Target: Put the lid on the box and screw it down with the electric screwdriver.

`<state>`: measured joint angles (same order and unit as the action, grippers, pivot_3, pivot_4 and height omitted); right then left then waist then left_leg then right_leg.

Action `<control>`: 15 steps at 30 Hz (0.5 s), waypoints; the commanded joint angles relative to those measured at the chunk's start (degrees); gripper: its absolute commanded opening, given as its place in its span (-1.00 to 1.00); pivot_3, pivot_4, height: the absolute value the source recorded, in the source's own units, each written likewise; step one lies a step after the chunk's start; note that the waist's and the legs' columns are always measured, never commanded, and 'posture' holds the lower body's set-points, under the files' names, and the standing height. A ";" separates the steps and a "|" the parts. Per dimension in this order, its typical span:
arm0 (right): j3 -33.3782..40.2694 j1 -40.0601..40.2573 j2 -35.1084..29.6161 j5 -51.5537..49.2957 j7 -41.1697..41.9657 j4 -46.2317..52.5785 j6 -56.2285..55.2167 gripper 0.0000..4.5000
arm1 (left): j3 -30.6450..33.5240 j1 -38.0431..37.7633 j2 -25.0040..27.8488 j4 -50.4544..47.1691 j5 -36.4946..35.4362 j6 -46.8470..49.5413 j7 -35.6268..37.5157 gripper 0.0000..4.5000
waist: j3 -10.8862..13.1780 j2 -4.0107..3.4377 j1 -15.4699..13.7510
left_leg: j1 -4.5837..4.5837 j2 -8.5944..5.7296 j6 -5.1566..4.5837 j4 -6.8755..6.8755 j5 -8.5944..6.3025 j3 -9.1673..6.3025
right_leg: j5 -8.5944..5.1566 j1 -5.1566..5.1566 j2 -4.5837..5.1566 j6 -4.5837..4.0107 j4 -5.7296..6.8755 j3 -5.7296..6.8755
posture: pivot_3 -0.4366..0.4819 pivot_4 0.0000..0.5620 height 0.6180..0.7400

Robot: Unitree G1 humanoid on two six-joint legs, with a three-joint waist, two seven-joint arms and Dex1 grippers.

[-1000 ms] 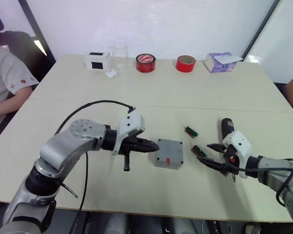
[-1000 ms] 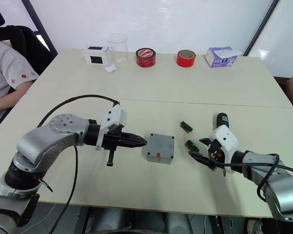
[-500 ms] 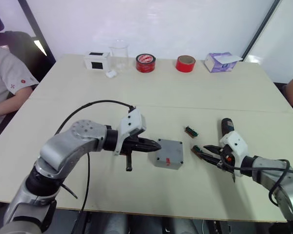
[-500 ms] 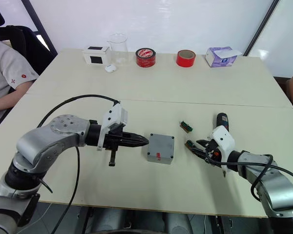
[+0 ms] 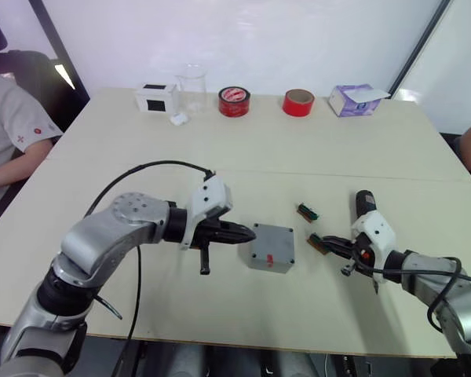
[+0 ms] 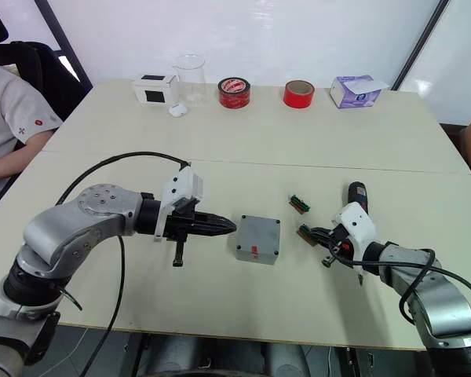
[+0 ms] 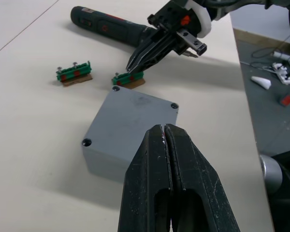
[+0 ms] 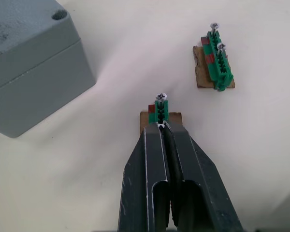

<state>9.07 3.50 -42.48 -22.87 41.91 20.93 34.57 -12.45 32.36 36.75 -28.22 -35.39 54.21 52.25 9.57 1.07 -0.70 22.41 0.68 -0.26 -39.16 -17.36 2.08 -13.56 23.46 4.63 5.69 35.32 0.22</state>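
The grey box [image 5: 268, 262] sits mid-table with the lid [image 5: 272, 243] on top of it, the seam and corner screw holes showing in the wrist views. My left gripper [image 5: 251, 232] is shut, its tips level with the box's left edge; I cannot tell whether they touch. My right gripper [image 8: 162, 126] is shut, its tips against the near end of a small green strip [image 8: 160, 108] that carries an upright screw. Whether anything is pinched is unclear. The electric screwdriver [image 5: 365, 203] lies flat on the table just behind the right gripper.
A second green strip [image 5: 307, 211] with screws lies behind the first. Along the far edge stand a white box [image 5: 157, 97], a glass beaker [image 5: 192, 85], two red tape rolls [image 5: 234, 101], and a purple tissue box [image 5: 357, 100]. A seated person [image 5: 8, 133] is at the left.
My right gripper has gone from open to shut and has slid left onto the near green strip. The left gripper has stayed almost still beside the box.
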 commanded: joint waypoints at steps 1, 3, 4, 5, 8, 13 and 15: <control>3.28 -0.62 0.52 -2.42 -0.11 1.98 0.11 -0.98 | 4.50 2.02 -1.79 3.50 -0.99 -0.65 -2.17 -1.00 | 0.00 0.00 -0.01 | 0.00 0.00 0.00 0.00 0.00 0.00 | 0.00 0.00 0.00 0.00 0.00 0.00 | -0.05 -0.47 1.00; 4.38 -0.54 0.65 -3.57 -0.02 2.81 0.47 -0.98 | 6.30 2.75 -2.10 4.98 -2.17 0.38 -2.61 -1.00 | 0.00 0.00 0.00 | 0.00 -0.01 0.00 0.00 0.00 0.00 | 0.00 0.00 0.00 0.01 0.01 0.00 | -0.05 -0.47 1.00; 4.99 -0.50 0.66 -4.07 -0.01 3.24 0.52 -0.98 | 7.10 3.04 -1.98 5.53 -2.57 0.86 -2.71 -1.00 | 0.00 0.00 0.01 | 0.00 -0.02 0.00 0.00 0.00 0.00 | 0.01 0.00 -0.01 0.01 0.01 0.00 | -0.05 -0.47 1.00; 5.93 -0.59 0.60 -4.82 -0.07 3.86 0.70 -0.98 | 7.54 3.10 -1.23 5.98 -2.49 0.94 -2.49 -1.00 | 0.00 0.00 0.01 | 0.00 -0.02 0.00 0.00 0.00 0.00 | 0.01 0.00 -0.01 0.01 0.00 0.00 | -0.05 -0.47 1.00; 7.63 -1.46 0.53 -6.72 -0.36 5.35 1.59 -0.98 | 7.52 2.66 0.96 6.63 -1.50 0.33 -1.73 -1.00 | 0.00 0.00 0.13 | 0.00 -0.01 0.00 0.00 0.00 0.00 | 0.01 0.00 -0.01 0.02 0.01 0.00 | -0.05 -0.47 1.00; 3.78 -6.86 0.76 -10.43 0.02 9.26 5.07 -0.98 | 5.10 -0.30 6.55 5.05 -0.11 -1.00 1.97 -1.00 | 0.01 -0.03 0.41 | -0.02 0.05 0.00 0.00 0.00 0.00 | 0.01 0.02 -0.04 0.01 0.04 0.00 | -0.05 -0.47 1.00; 1.15 -8.93 1.47 -10.60 -0.22 9.97 5.79 -0.98 | 4.12 -1.57 8.02 4.76 1.06 -1.94 2.70 -1.00 | 0.01 -0.03 0.38 | -0.02 0.07 0.00 0.01 0.00 -0.01 | 0.00 0.03 -0.04 0.00 0.05 0.00 | -0.05 -0.47 1.00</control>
<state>11.82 -4.05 -41.64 -32.40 41.88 28.78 39.79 -8.05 31.15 43.81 -21.53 -35.37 54.13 53.88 9.58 1.04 -0.32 22.39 0.75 -0.26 -39.14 -17.36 2.07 -13.56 23.49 4.59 5.69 35.36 0.22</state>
